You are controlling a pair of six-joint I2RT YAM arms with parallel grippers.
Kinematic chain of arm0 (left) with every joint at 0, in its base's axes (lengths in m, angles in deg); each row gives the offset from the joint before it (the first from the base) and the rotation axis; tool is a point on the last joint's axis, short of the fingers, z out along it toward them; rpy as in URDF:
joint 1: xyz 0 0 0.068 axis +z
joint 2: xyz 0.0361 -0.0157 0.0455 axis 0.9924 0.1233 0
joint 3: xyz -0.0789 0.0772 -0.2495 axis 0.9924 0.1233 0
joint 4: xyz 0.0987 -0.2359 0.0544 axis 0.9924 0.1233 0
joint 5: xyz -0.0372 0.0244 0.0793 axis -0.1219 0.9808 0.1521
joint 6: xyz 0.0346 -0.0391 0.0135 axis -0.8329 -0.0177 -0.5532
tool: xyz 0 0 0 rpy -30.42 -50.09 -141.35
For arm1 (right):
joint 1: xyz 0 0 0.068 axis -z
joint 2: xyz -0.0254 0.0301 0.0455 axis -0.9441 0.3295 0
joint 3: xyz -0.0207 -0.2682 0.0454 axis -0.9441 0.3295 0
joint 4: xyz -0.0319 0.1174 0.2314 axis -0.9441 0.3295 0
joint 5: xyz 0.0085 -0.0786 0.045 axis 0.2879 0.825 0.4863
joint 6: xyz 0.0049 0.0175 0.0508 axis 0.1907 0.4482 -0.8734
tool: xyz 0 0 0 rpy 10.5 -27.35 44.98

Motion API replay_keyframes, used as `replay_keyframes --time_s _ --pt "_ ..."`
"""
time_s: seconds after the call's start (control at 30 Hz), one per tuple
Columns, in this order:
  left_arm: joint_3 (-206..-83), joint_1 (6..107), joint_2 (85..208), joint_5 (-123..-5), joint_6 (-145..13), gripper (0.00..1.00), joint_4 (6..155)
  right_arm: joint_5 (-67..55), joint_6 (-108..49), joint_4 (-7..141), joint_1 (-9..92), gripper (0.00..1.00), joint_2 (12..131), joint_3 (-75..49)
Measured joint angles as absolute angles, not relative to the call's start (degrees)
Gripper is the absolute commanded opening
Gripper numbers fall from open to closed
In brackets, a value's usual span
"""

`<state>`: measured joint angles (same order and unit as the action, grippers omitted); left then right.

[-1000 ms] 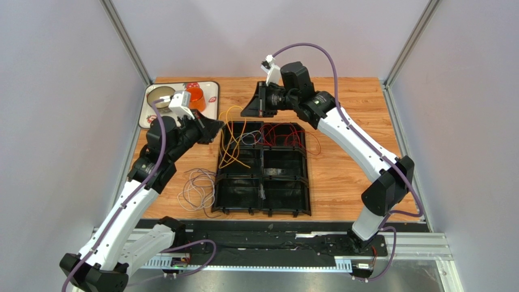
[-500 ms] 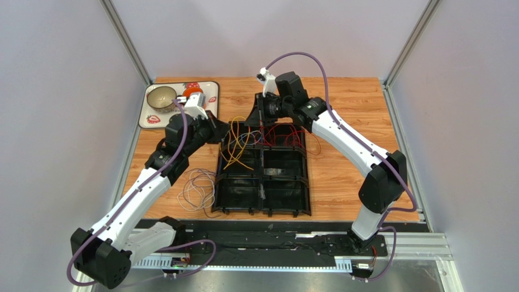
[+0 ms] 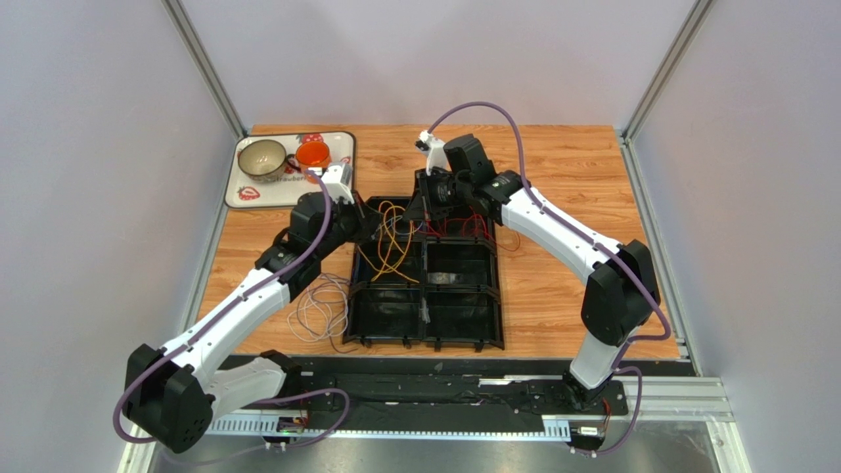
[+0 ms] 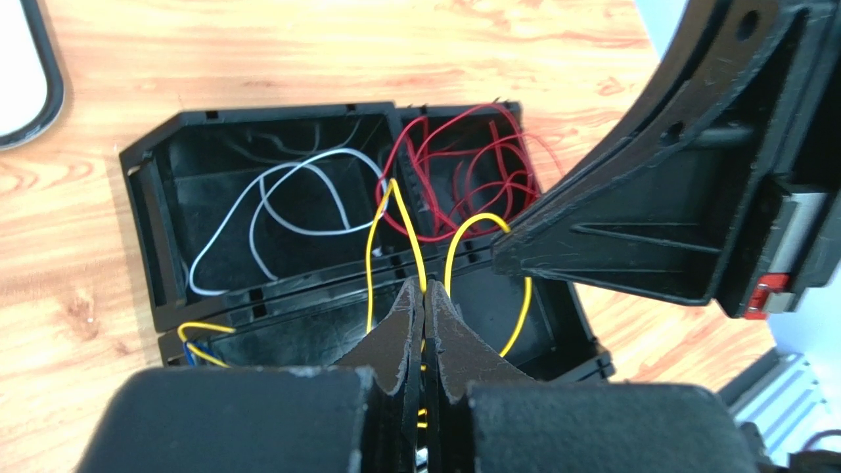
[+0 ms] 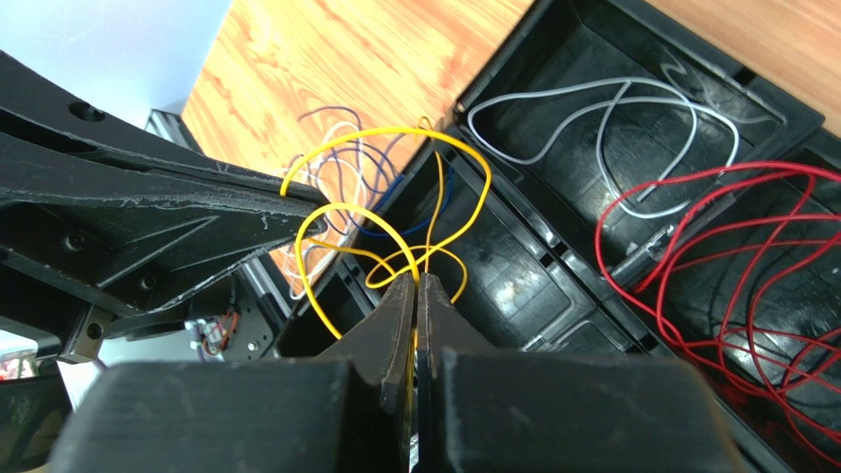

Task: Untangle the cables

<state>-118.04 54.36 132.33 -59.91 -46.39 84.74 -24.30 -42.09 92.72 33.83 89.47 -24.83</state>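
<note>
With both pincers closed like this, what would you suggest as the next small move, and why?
Probably keep lowering them and lay the yellow cable in the tray. The left pincer and right pincer are each shut on the yellow cable, whose loops hang over the tray close to the red cables, so going gently lower should set them down.

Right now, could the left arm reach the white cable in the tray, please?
Probably not yet: the white cable lies uncovered ahead, but the left gripper has its jaws shut on the yellow cable and must release first.
</note>
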Motion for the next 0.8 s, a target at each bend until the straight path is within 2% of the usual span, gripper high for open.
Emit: replay_keyframes --time_s 0.47,0.67,0.8 --pt "-109.58 50.36 131.63 -51.73 -45.98 0.01 81.83 -22.92 -40.85 89.7 31.82 0.0 89.27 -17.77" --pt "-106.65 49.44 129.77 -49.79 -45.34 0.12 81.94 -20.65 -40.78 89.59 28.3 0.0 89.27 -16.83" --pt "-105.91 48.83 128.66 -49.31 -44.69 0.25 82.75 -17.72 -40.63 89.72 26.64 0.0 89.54 -16.85"
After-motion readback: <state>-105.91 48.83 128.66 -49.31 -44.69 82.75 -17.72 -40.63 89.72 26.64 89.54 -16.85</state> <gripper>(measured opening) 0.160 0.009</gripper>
